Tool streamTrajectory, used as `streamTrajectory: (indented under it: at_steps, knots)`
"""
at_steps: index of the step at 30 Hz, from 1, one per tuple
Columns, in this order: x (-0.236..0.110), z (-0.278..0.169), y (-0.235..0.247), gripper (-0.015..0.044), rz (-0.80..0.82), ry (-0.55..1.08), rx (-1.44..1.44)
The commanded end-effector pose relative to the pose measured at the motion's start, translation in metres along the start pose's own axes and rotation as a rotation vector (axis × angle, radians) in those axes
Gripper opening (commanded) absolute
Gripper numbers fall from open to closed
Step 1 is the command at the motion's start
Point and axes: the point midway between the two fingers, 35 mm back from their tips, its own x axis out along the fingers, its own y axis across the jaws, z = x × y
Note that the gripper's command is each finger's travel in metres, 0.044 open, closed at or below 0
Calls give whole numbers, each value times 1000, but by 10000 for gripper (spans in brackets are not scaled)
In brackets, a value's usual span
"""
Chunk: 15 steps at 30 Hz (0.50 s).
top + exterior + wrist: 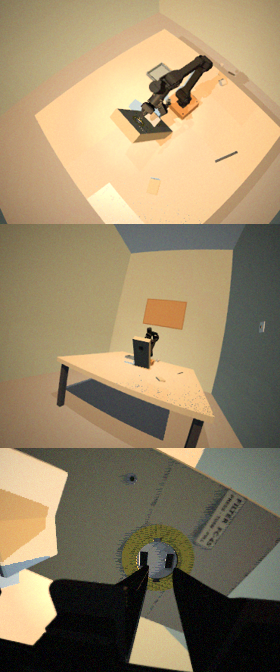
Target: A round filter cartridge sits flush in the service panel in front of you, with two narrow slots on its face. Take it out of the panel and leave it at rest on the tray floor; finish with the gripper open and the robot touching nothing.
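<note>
Wrist view shows the gripper partly closed, its two dark fingers reaching up from the bottom of the frame with a narrow gap between them and nothing held in that gap. Their tips lie right at the lower edge of the filter cartridge, a pale round piece with two narrow dark slots, seated at the centre of a yellow graduated ring; whether the tips touch the cartridge face I cannot tell. The ring and cartridge sit in the grey service panel, which fills the middle of the frame and carries a white label at upper right and a small dark hole at upper centre.

Seen from the top camera, the arm stretches from its orange base down-left to the dark panel face of a tan box at the frame's centre. A grey tray lies on the surface just above the arm, well apart from the box. A thin dark bar lies at lower right, and a small tan card lower centre.
</note>
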Motion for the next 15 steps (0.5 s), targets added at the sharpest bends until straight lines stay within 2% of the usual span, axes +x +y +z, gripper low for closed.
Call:
streamTrajectory:
  at_steps: [1,15]
  knots:
    - [8,0,2,115,8,0,4]
    - [15,1,4,115,8,0,4]
